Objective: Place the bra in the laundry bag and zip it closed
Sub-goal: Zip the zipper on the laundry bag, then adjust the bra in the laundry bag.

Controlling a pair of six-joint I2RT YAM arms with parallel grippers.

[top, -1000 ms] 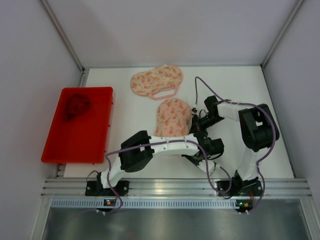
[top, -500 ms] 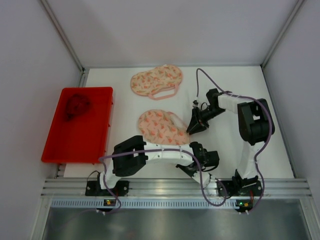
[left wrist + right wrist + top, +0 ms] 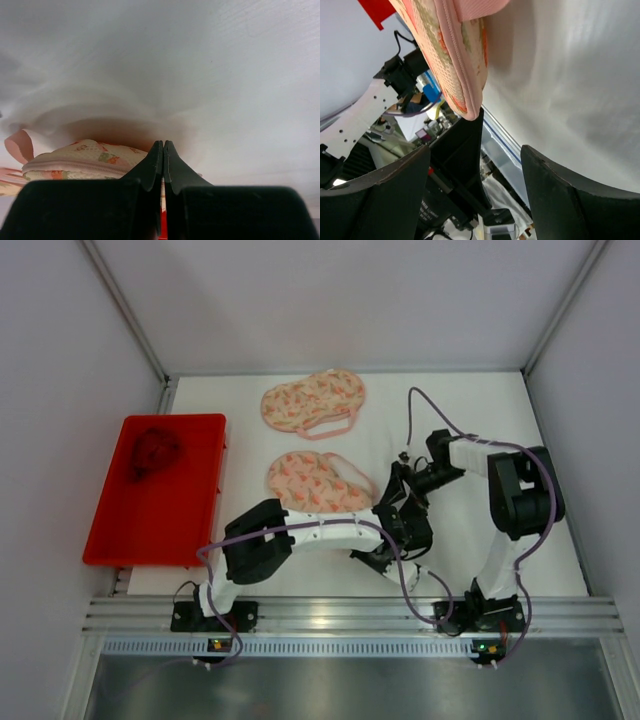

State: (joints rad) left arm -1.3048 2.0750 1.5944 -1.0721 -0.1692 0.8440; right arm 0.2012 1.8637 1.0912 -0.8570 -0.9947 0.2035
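The peach mesh laundry pouch with an orange-and-green print and a pink ribbed edge lies near the middle of the white table. Its right end reaches the spot where the two wrists meet.

In the left wrist view the pouch sits just left of and behind the left gripper, and its pink edge runs in towards the fingertips. That gripper's two black fingers are pressed flat together with no gap at the tips. A sliver of colour shows between them lower down. The right wrist view shows the pouch's lower corner ending right at the tip of one of those black fingers, but the left gripper is shut empty beside that corner.

The right gripper has its fingers spread wide. The pouch's corner and the left gripper's finger both sit in the gap between them. Neither right finger touches the fabric, and both are apart from it on either side.

Farther back on the table, well apart from both grippers, lies a second peach printed pouch with a pink strap loop. At the left side of the table stands a red rectangular plastic tray. A dark red crumpled garment lies in the tray's far end, too small to make out in detail. The tray is well apart from the first pouch.
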